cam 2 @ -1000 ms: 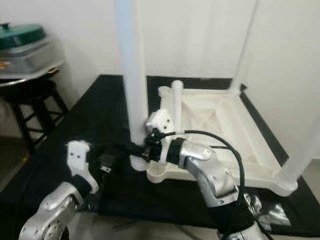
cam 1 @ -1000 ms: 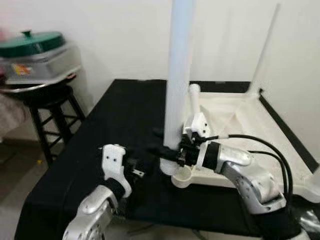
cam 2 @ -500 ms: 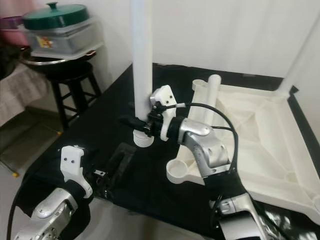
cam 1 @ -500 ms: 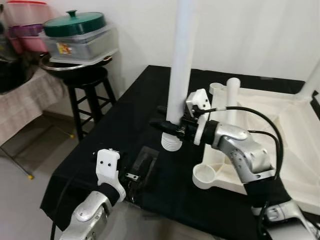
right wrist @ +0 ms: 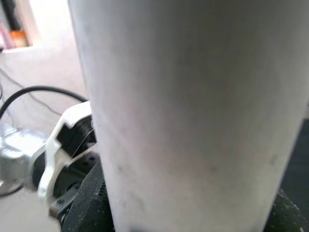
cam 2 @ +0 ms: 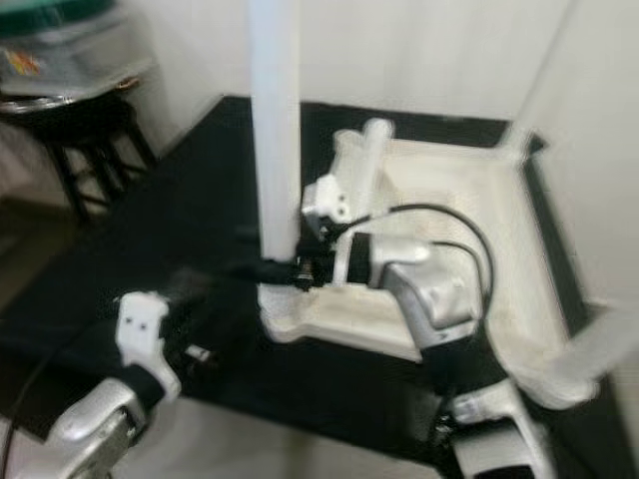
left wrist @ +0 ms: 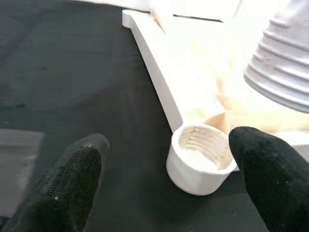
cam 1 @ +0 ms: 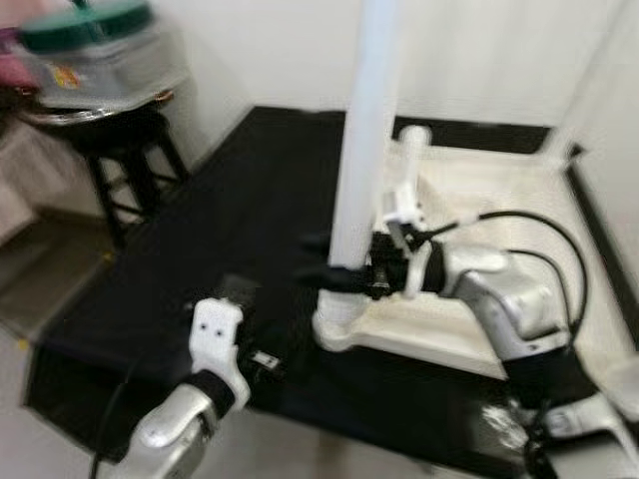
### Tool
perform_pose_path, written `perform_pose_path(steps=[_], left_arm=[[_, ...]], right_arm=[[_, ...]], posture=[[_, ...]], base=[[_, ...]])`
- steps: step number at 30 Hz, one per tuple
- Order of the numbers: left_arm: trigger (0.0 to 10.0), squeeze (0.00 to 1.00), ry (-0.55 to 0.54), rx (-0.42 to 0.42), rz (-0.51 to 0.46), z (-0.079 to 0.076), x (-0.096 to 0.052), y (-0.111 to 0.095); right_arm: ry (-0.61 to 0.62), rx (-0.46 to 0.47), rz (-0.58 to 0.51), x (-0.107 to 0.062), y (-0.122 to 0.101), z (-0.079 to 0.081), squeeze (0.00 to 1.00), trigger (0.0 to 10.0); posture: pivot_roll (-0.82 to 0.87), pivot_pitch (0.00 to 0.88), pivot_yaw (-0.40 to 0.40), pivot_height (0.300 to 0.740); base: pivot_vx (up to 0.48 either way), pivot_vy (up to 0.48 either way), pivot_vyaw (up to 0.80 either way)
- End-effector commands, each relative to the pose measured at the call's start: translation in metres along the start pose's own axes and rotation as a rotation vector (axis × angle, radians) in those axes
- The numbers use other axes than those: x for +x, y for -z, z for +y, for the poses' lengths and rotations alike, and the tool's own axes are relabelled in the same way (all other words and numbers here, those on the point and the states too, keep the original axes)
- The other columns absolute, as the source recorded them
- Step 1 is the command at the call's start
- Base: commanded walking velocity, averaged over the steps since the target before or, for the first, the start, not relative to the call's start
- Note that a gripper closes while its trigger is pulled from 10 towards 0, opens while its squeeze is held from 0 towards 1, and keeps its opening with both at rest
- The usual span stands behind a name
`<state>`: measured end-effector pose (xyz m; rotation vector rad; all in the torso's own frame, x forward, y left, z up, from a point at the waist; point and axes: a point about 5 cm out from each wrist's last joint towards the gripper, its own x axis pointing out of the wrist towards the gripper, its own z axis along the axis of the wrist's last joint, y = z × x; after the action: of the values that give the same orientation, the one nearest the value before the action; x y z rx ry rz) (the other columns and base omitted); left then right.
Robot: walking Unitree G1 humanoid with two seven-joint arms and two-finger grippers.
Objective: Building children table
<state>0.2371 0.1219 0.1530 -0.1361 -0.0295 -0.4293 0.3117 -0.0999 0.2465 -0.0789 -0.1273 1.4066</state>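
The white tabletop (cam 1: 499, 230) lies upside down on the black-covered table (cam 1: 200, 230). My right gripper (cam 1: 337, 276) is shut on an upright white table leg (cam 1: 361, 170), low on its shaft. The leg's threaded end (left wrist: 285, 63) hangs just above and beside the tabletop's near corner socket (left wrist: 200, 157). My left gripper (left wrist: 169, 145) is open, low over the cloth, with the socket between its fingers (left wrist: 72, 188) and nothing held. In the right wrist view the leg (right wrist: 193, 111) is pressed between the black pads (right wrist: 89, 203).
A second leg (cam 1: 409, 165) lies on the tabletop and another stands at its far corner (cam 1: 589, 80). A black stool (cam 1: 125, 160) with a green-lidded container (cam 1: 90, 40) stands at the far left. The table's front edge is close to my left arm (cam 1: 215, 334).
The camera has swung about. My right gripper has carried the leg from left of the corner socket to just above it. The left gripper stays open near the socket.
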Motion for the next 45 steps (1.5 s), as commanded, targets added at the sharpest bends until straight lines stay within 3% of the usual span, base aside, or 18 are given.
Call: perform_pose_path(steps=[1, 6, 13, 17, 22, 28, 30, 33, 41, 45], left_arm=[[10.0, 0.0, -0.031, -0.002, 0.023, 0.006, -0.003, 0.003], [10.0, 0.0, -0.045, -0.003, 0.027, 0.008, -0.002, 0.003], [10.0, 0.0, -0.051, -0.012, 0.036, 0.008, -0.002, 0.004], [10.0, 0.0, -0.055, -0.001, 0.034, 0.007, -0.002, 0.002], [10.0, 0.0, -0.064, 0.01, 0.025, 0.007, -0.002, 0.001], [10.0, 0.0, -0.06, 0.028, 0.02, 0.007, -0.002, -0.001], [10.0, 0.0, -0.046, 0.046, 0.015, 0.006, -0.002, -0.002], [10.0, 0.0, 0.055, 0.102, 0.01, -0.003, -0.003, -0.005], [10.0, 0.0, 0.259, 0.225, 0.04, -0.018, -0.009, -0.005], [10.0, 0.0, 0.279, 0.209, 0.044, -0.02, -0.011, -0.005]], right_arm=[[-0.008, 0.005, -0.011, 0.01, 0.001, 0.004, 0.0, 10.0], [0.052, 0.0, 0.017, 0.022, 0.013, 0.004, 0.0, 10.0], [0.05, 0.009, 0.02, 0.024, 0.017, 0.007, 0.0, 10.0], [0.085, -0.009, 0.038, 0.023, 0.016, 0.001, 0.0, 10.0], [0.071, -0.037, 0.063, 0.011, 0.009, -0.013, 0.0, 10.0], [0.008, -0.045, 0.087, 0.004, 0.007, -0.013, 0.0, 10.0], [-0.052, -0.034, 0.102, -0.006, 0.004, -0.014, 0.0, 10.0], [-0.189, -0.001, 0.122, -0.025, -0.008, -0.015, 0.0, 10.0], [-0.256, 0.042, 0.164, -0.033, -0.012, -0.022, 0.0, 10.0], [-0.281, 0.055, 0.168, -0.034, -0.013, -0.023, 0.0, 10.0]], posture=[[0.01, 0.209, 0.009, 0.74], [0.01, 0.212, 0.007, 0.74], [0.01, 0.213, 0.006, 0.74], [0.01, 0.217, 0.003, 0.74], [0.02, 0.226, 0.003, 0.74], [0.02, 0.227, 0.002, 0.74], [0.02, 0.247, 0.0, 0.74], [0.02, 0.281, -0.002, 0.74], [0.02, 0.341, -0.005, 0.74], [0.03, 0.362, -0.003, 0.74]], base=[[0.0, 0.0, 0.0], [0.0, 0.096, 0.0], [0.0, 0.48, 0.0], [0.0, 0.0, 0.0], [0.0, 0.0, 0.0], [0.0, 0.0, 0.0], [0.0, 0.0, 0.0], [0.0, 0.0, 0.0], [0.0, 0.0, 0.0], [0.0, 0.0, 0.0]])
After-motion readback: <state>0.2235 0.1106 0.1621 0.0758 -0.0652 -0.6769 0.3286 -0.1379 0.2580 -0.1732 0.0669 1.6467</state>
